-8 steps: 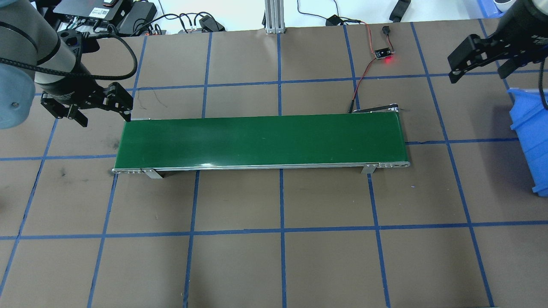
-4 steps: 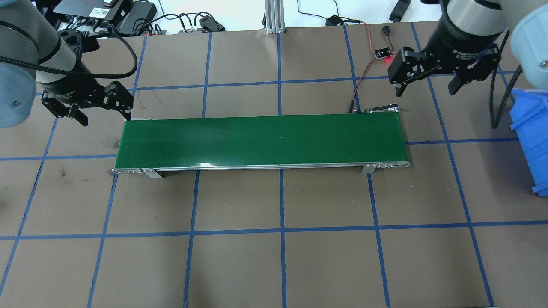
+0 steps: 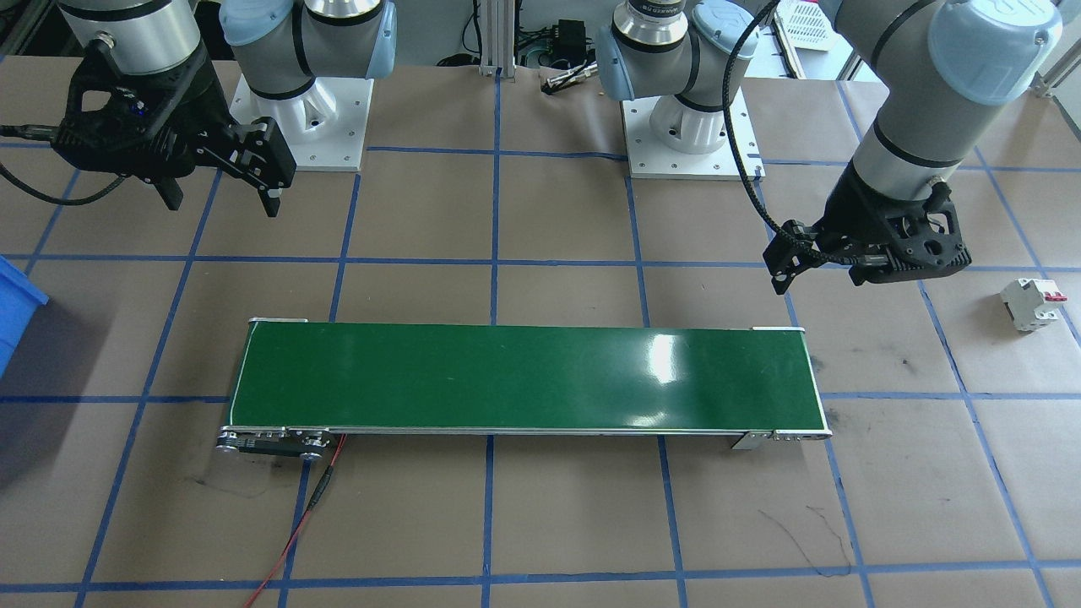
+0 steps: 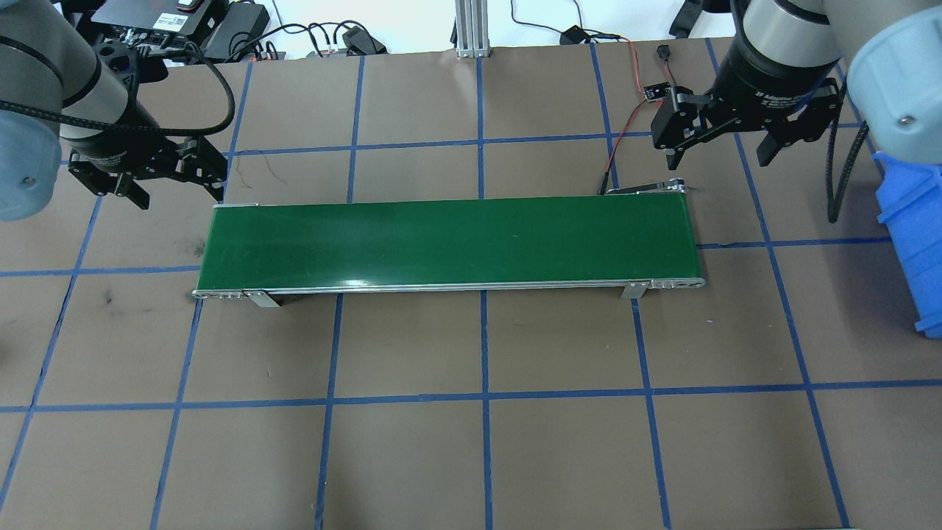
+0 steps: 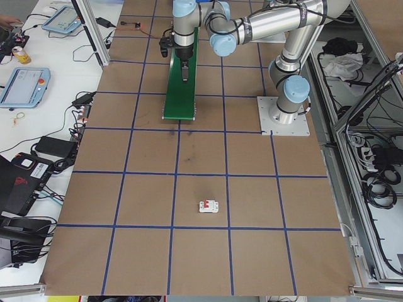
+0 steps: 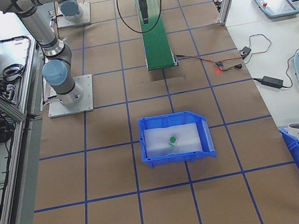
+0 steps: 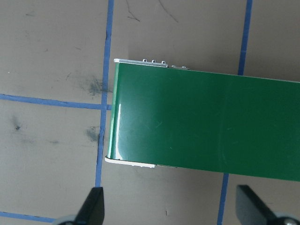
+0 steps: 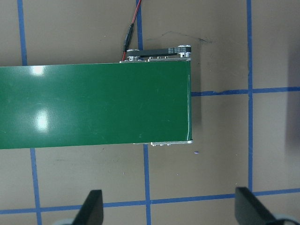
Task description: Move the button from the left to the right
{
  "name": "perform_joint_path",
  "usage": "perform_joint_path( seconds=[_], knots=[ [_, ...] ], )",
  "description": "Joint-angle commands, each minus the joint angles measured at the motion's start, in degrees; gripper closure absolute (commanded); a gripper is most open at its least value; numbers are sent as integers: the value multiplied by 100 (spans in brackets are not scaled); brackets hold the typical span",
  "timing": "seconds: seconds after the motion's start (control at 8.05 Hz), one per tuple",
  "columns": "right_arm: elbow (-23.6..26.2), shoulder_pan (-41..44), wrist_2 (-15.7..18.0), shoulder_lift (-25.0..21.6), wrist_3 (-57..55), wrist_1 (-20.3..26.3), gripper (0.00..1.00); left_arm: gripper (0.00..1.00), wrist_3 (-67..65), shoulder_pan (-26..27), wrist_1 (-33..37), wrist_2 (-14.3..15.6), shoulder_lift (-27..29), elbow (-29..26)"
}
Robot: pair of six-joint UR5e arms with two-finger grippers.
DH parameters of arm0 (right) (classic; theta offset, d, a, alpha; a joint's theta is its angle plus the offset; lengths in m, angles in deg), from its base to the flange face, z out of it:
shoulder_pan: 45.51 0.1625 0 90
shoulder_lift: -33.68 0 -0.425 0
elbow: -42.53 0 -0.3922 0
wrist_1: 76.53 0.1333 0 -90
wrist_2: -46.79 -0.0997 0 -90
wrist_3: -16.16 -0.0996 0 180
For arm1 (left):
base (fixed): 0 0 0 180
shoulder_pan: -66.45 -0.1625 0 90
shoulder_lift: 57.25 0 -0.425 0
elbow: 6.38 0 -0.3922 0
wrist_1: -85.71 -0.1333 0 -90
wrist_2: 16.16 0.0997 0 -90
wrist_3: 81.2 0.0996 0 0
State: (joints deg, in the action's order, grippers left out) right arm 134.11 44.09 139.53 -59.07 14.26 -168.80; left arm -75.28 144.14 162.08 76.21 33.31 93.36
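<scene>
The button (image 6: 172,140), with its green cap up, lies inside the blue bin (image 6: 176,158), which stands on the table's right part. My left gripper (image 4: 176,191) hangs open and empty just behind the left end of the green conveyor belt (image 4: 449,243). It also appears on the right in the front-facing view. In the left wrist view the left gripper (image 7: 172,211) has its fingers spread wide over the belt's end. My right gripper (image 4: 717,156) is open and empty behind the belt's right end, shown too on the left in the front-facing view.
A white circuit breaker (image 3: 1030,302) with a red toggle lies on the table left of my left arm. A small sensor board (image 4: 659,91) with red wires sits behind the conveyor's right end. The blue bin (image 4: 912,221) stands at the overhead view's right edge.
My right arm has swung in from the far right edge to behind the belt's right end. The left gripper has shifted slightly back. Both stay open.
</scene>
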Motion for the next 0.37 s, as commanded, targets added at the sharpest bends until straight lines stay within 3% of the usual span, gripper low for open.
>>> perform_joint_path(
  seconds=[0.0,0.25],
  knots=[
    [0,5,183,20,32,-27,0,0,14,0,-60,-52,-73,1],
    [0,5,95,38,23,-27,0,0,14,0,-60,-9,-13,-25]
  ],
)
